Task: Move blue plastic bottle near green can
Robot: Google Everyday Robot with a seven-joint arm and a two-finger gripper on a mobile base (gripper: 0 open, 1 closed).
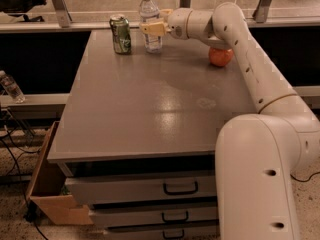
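Observation:
The blue plastic bottle (149, 10), clear with a white cap, stands upright at the far edge of the grey table (150, 109). My gripper (154, 24) is shut on its lower half, reaching in from the right, with one pale finger (152, 28) across its front. The green can (120, 34) stands upright just left of the bottle, a small gap between them.
A red-orange apple (220, 57) lies at the far right of the table, partly behind my arm. A small clear bottle (11, 86) sits on a ledge at left. A cardboard box (47, 196) stands on the floor at front left. Drawers (165, 189) are under the table.

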